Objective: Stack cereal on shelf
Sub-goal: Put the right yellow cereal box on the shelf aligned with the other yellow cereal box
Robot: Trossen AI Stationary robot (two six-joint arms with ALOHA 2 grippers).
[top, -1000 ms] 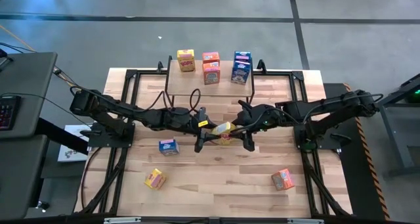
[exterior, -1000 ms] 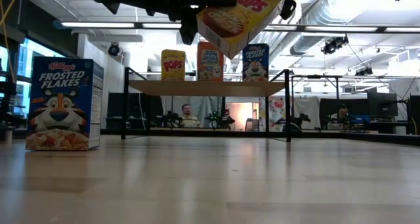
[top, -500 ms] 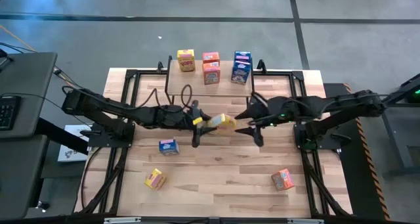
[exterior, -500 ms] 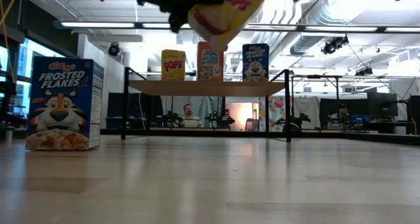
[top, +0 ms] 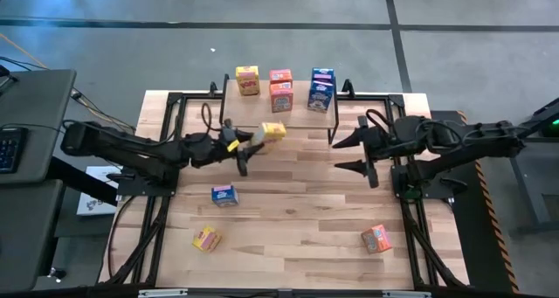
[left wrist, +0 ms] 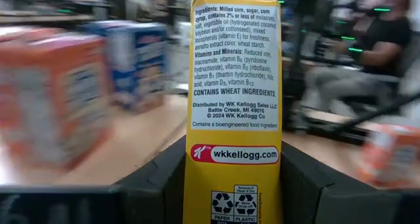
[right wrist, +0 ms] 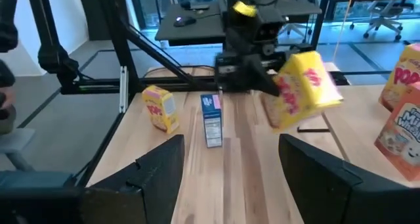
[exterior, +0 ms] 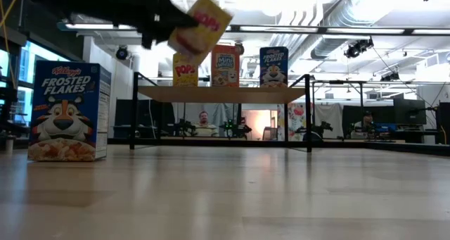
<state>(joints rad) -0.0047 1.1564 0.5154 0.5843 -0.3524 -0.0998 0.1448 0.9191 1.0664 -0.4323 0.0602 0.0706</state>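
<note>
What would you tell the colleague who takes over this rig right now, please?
Left tool: shut on a yellow cereal box, held in the air just in front of the shelf.
Right tool: open and holding nothing, over the table's right side.
Done: five boxes on the shelf, namely a yellow, two orange and two blue.
Left: place the held box, then the blue, yellow and orange boxes lying on the table.
</note>
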